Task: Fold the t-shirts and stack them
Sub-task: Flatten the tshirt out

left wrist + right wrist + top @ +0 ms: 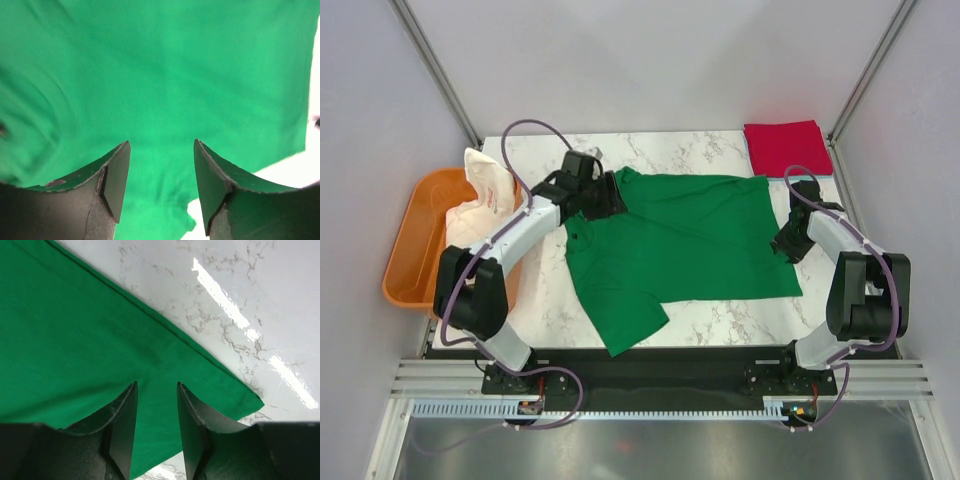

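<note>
- The marble table (720, 320) is carrying the work area. Its white veined surface is showing around the cloth in the top view and beside the hem in the right wrist view.
- The green t-shirt (690, 240) is lying spread out, unfolded, across the middle of the table. Its collar end is pointing to the left and its hem to the right. One sleeve is reaching toward the near edge of the table.
- The orange tub (410, 250) is sitting off the left edge of the table.
- The left arm (510, 240) is reaching from its base to the far-left part of the green t-shirt.
- The right arm (850, 260) is bending inward toward the hem at the right side of the green t-shirt.
- The white t-shirt (485, 190) with red print is lying bunched inside the orange tub, with its top sticking up above the far rim.
- The red t-shirt (787, 147) is lying folded into a rectangle at the far-right corner of the table, apart from the green t-shirt.
- The left gripper (161, 150) is hanging over the collar end of the green t-shirt. Its fingers (117, 180) are standing wide apart, released, with green cloth showing in the gap.
- The right gripper (156, 390) is hanging over the hem corner. Its fingers (125, 420) are standing apart with a narrower gap, gripping nothing.
</note>
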`<state>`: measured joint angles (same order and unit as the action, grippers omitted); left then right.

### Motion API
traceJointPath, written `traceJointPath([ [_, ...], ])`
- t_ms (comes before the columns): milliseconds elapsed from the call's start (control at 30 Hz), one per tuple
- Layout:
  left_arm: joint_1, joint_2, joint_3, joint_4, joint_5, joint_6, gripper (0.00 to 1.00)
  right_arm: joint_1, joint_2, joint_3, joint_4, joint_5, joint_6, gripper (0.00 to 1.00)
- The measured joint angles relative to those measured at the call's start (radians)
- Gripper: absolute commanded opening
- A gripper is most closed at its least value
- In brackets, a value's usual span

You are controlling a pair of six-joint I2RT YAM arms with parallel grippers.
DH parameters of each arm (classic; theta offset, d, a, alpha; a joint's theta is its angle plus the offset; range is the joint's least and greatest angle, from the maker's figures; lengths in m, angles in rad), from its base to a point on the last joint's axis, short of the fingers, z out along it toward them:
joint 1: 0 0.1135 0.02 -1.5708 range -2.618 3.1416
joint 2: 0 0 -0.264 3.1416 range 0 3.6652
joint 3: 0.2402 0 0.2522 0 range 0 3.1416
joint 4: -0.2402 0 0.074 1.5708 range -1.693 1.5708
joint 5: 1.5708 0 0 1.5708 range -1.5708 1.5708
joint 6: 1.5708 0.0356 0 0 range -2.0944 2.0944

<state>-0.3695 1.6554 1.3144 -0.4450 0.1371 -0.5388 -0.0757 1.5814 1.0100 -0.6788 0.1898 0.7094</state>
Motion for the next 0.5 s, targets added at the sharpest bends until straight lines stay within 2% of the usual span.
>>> traceJointPath([
  [133, -0.093, -0.049, -0.199, -0.011, 0.027, -0.021, 0.59, 0.000, 0.000, -0.027, -0.012, 0.016, 0.017, 0.45],
  [267, -0.137, -0.124, -0.391, -0.074, 0.000, -0.062, 0.58, 0.000, 0.000, -0.046, -0.042, 0.049, 0.032, 0.47],
  [367, -0.137, -0.275, -0.483, -0.135, -0.032, -0.117, 0.57, 0.000, -0.006, -0.047, -0.069, 0.068, 0.047, 0.47],
  [500, -0.139, -0.507, -0.570, -0.137, -0.030, -0.235, 0.53, 0.000, -0.031, -0.045, -0.093, 0.077, 0.058, 0.48],
])
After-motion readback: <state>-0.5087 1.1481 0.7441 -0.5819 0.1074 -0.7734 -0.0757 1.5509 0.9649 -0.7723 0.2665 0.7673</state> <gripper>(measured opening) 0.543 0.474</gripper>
